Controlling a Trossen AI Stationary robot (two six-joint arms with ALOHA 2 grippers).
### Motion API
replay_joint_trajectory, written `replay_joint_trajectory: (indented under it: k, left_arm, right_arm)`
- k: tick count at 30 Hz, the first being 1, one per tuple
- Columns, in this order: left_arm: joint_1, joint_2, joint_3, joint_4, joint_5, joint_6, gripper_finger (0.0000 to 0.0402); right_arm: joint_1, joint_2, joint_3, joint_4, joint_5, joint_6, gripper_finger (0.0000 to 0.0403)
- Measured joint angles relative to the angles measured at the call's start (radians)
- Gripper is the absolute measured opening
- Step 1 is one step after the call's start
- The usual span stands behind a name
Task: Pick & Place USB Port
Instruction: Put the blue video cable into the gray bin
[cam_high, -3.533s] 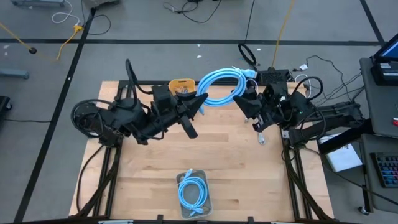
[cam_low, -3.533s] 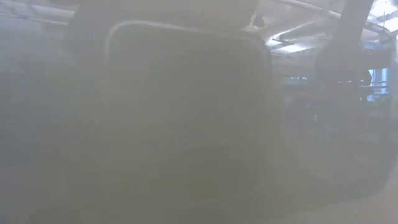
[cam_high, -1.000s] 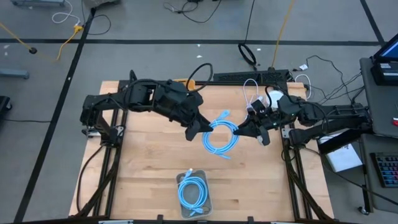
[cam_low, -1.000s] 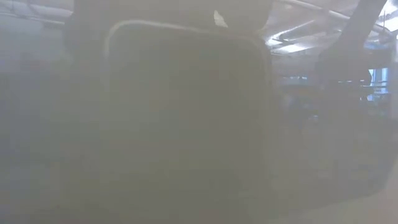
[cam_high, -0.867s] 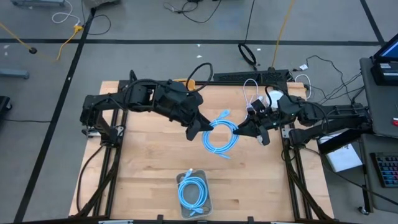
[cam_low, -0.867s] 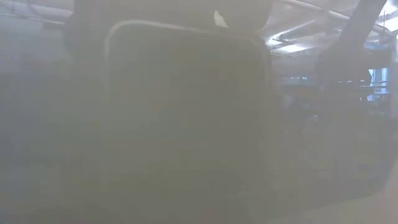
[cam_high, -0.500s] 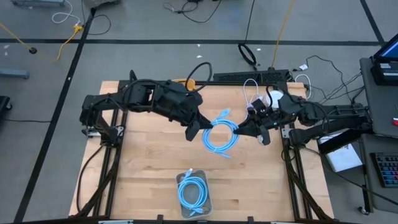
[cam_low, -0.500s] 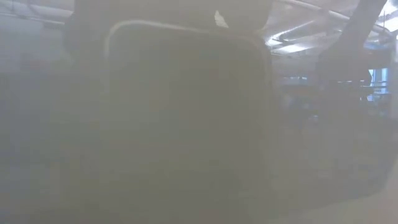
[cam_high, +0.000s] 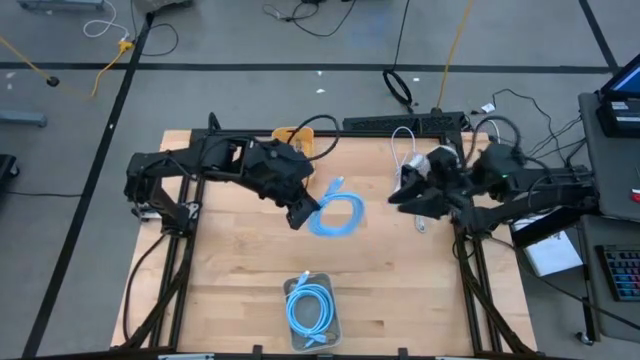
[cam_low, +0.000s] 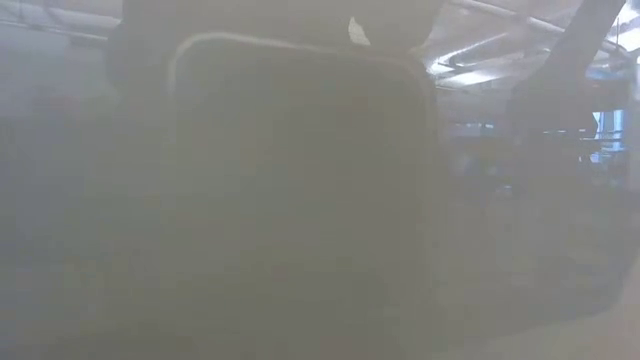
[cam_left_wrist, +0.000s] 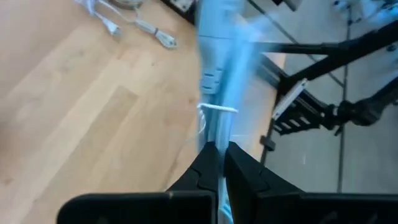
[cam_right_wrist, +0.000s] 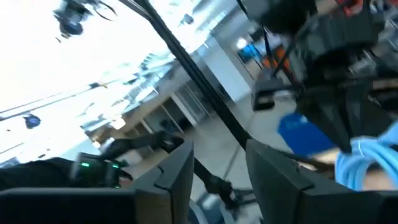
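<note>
Over wooden table, left gripper jaws pinch blue cable.

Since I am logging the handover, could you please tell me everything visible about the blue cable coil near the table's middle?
The blue cable coil is a light blue, plastic-sheathed cord wound in a loose loop, one end sticking out toward the table's far edge. A thin white tie binds it. The left pincer is shut on its left side; the right pincer stands apart, open.
</note>
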Motion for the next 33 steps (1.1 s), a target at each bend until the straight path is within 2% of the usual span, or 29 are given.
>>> replay_joint_trajectory:
  k: [3,6,12,16,22,25,29,31,33]
  left_arm:
    - [-0.02,-0.022,0.001,-0.007,-0.022,-0.018,0.0007]
    - [-0.041,-0.041,0.004,-0.022,-0.007,-0.064,0.0007]
    - [-0.134,-0.053,0.003,-0.084,0.086,-0.24,0.0007]
    - [-0.23,-0.043,0.003,-0.102,0.091,-0.369,0.0007]
    - [-0.358,-0.012,-0.02,-0.075,0.049,-0.546,0.0007]
    - [-0.401,-0.008,-0.14,0.037,0.046,-0.616,0.0007]
    - [-0.439,-0.011,-0.389,0.333,0.066,-0.708,0.0007]
    - [-0.453,-0.012,-0.506,0.478,0.042,-0.749,0.0007]
    - [-0.463,-0.018,-0.586,0.555,0.009,-0.793,0.0007]
  right_arm:
    - [0.0,-0.013,0.001,0.036,-0.006,0.01,0.0148]
    - [-0.002,-0.025,-0.002,0.0,0.001,-0.003,0.0149]
    - [-0.027,-0.047,-0.002,-0.106,0.014,-0.055,0.0135]
    - [-0.043,-0.054,-0.003,-0.201,0.079,-0.116,0.0128]
    - [-0.049,-0.07,-0.003,-0.287,0.242,-0.219,0.0125]
    - [-0.049,-0.069,-0.003,-0.306,0.298,-0.25,0.0125]
    - [-0.049,-0.067,-0.003,-0.321,0.323,-0.26,0.0125]
    - [-0.049,-0.065,-0.003,-0.322,0.323,-0.258,0.0125]
    - [-0.045,-0.065,-0.003,-0.322,0.32,-0.251,0.0125]
